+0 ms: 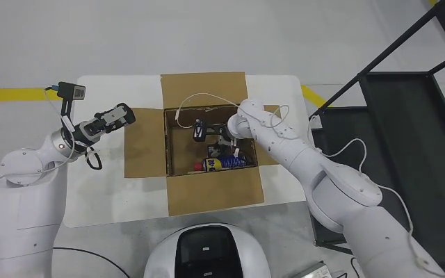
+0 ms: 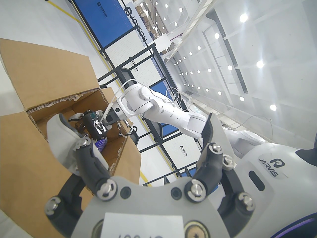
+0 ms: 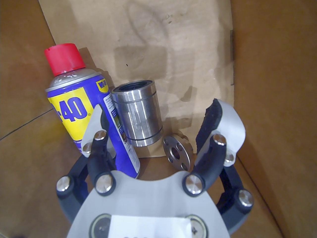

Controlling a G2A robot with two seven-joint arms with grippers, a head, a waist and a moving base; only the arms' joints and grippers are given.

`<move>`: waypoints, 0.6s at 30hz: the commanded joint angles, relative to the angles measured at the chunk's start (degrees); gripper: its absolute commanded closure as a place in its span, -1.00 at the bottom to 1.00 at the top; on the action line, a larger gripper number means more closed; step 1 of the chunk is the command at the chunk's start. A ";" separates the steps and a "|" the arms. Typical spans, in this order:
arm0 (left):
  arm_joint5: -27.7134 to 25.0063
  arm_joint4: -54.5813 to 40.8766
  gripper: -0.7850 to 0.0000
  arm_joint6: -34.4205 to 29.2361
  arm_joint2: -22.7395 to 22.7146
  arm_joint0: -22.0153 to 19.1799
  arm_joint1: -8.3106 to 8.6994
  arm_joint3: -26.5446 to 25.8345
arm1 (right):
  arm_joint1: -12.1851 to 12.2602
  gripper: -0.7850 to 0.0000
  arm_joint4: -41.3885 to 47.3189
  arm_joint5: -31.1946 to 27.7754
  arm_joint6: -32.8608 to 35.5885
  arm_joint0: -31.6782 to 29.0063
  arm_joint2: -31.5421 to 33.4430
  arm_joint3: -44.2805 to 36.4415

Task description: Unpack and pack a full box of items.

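An open cardboard box (image 1: 215, 193) stands mid-table with its flaps folded out. On its floor (image 3: 153, 38) a blue and yellow spray can (image 3: 81, 105) with a red cap lies beside a shiny steel cylinder (image 3: 137, 115) and a small round flange (image 3: 177, 153). My right gripper (image 3: 156, 115) is down inside the box, open, just above the cylinder and flange and holding nothing. In the top view it (image 1: 226, 142) is just beyond the can (image 1: 224, 163). My left gripper (image 1: 122, 115) is open and empty above the box's left flap, outside the box.
The white table (image 1: 111, 201) has bare room left of the box and along its front edge. A black metal rack (image 1: 396, 118) stands off the table's right side. A white cable (image 1: 201, 97) loops over the box's far flap.
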 commanded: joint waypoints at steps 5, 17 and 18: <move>0.00 0.00 -1.00 0.00 0.00 0.00 0.00 0.00 | -1.56 -0.68 -1.02 -0.19 -0.79 0.58 -0.97 2.92; 0.00 0.00 -1.00 0.00 0.00 0.00 0.00 0.00 | -4.48 0.35 -2.79 0.23 -2.92 1.51 -2.24 8.62; 0.00 0.00 -1.00 0.00 0.00 0.00 0.00 0.00 | -4.62 0.56 -2.87 0.17 -3.04 1.54 -2.29 8.85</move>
